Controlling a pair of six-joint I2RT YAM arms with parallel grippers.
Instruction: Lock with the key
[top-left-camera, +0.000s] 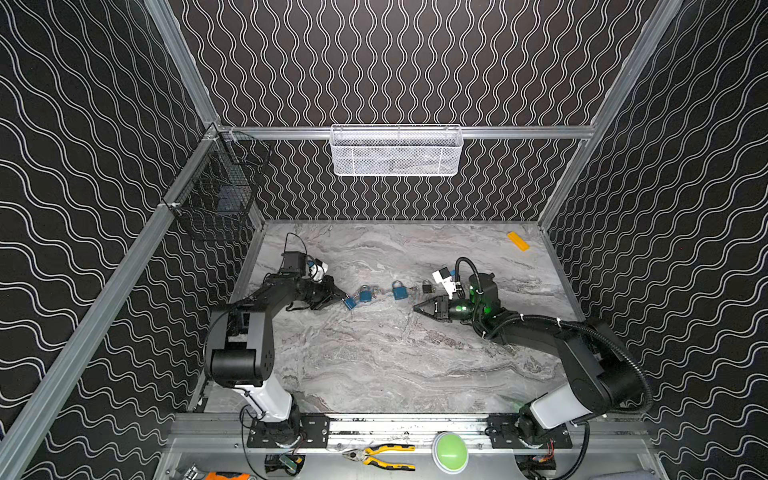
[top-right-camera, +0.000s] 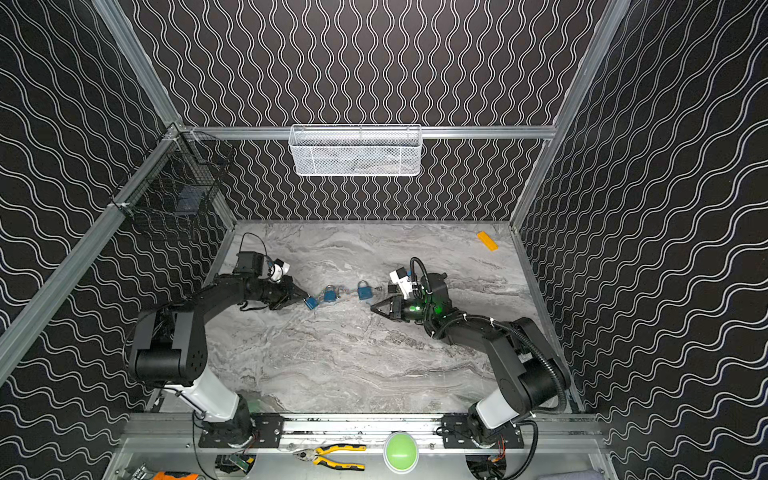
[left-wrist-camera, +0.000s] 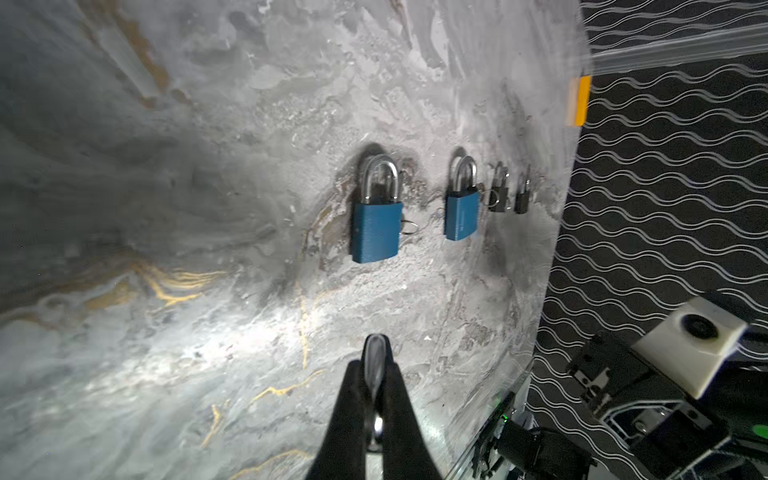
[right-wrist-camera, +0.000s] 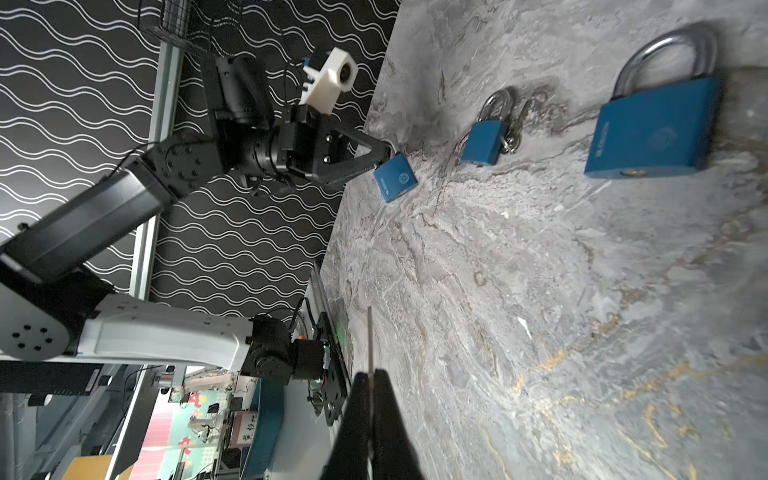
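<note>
My left gripper (top-left-camera: 343, 297) (right-wrist-camera: 388, 151) is shut on the steel shackle (left-wrist-camera: 376, 359) of a blue padlock (top-left-camera: 350, 303) (right-wrist-camera: 395, 176), which hangs just over the marble table (top-left-camera: 374, 365) with its keyhole end facing the right arm. My right gripper (top-left-camera: 416, 308) (right-wrist-camera: 371, 376) is shut on a thin key (right-wrist-camera: 370, 332), seen edge-on and sticking out past the fingertips toward the held padlock. A wide gap of table separates key and padlock. The key is too small to make out in both top views.
Two more blue padlocks (top-left-camera: 365, 294) (top-left-camera: 399, 290) and a small black one (top-left-camera: 427, 286) lie in a row between the grippers. A yellow block (top-left-camera: 518, 241) sits at the back right. A white mesh basket (top-left-camera: 396, 151) and a black wire basket (top-left-camera: 220, 195) hang on the walls.
</note>
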